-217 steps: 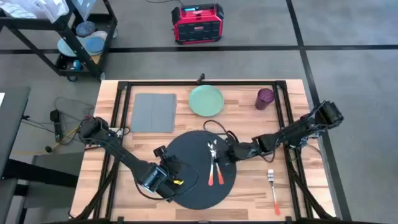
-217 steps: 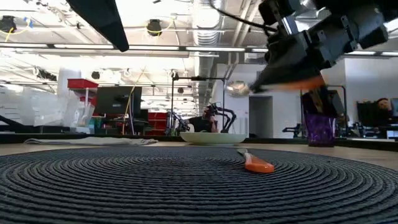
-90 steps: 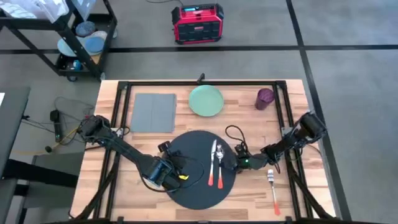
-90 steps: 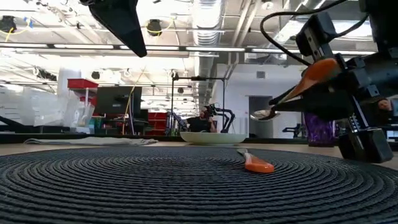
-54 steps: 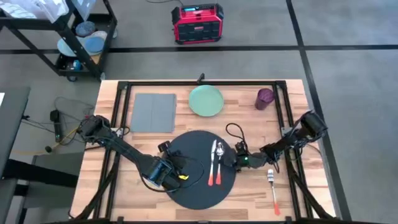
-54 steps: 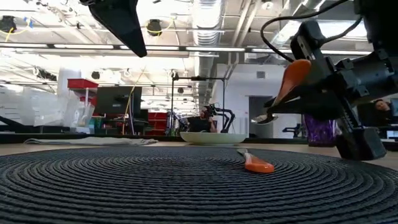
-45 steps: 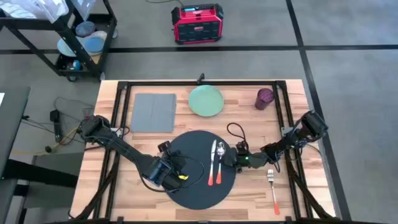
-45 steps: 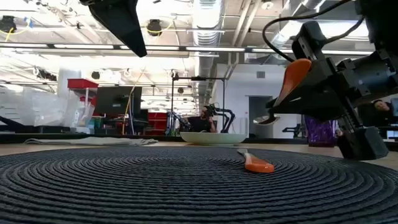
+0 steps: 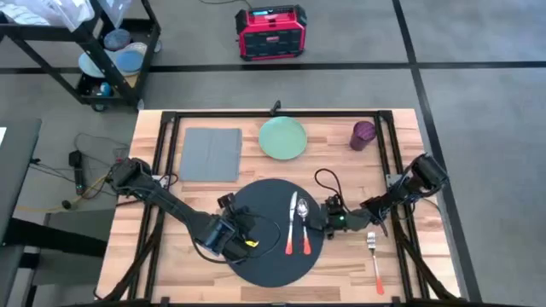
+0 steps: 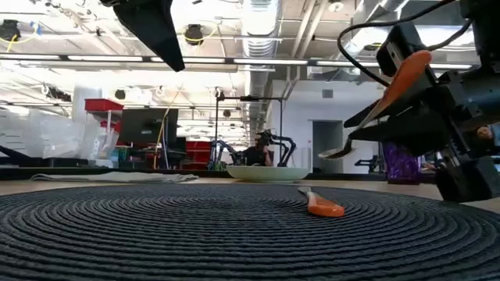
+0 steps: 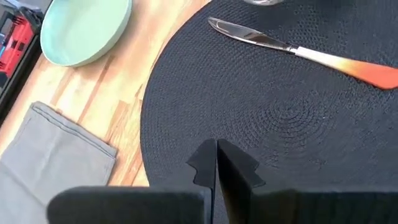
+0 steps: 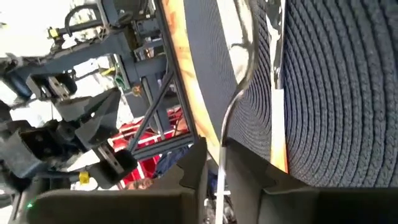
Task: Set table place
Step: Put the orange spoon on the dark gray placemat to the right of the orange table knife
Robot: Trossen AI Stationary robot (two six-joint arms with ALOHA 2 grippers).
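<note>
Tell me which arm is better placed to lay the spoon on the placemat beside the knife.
The right. Its gripper already holds the spoon over the placemat's right side, just right of the knife. The left gripper is shut, empty, over the mat's left edge.
</note>
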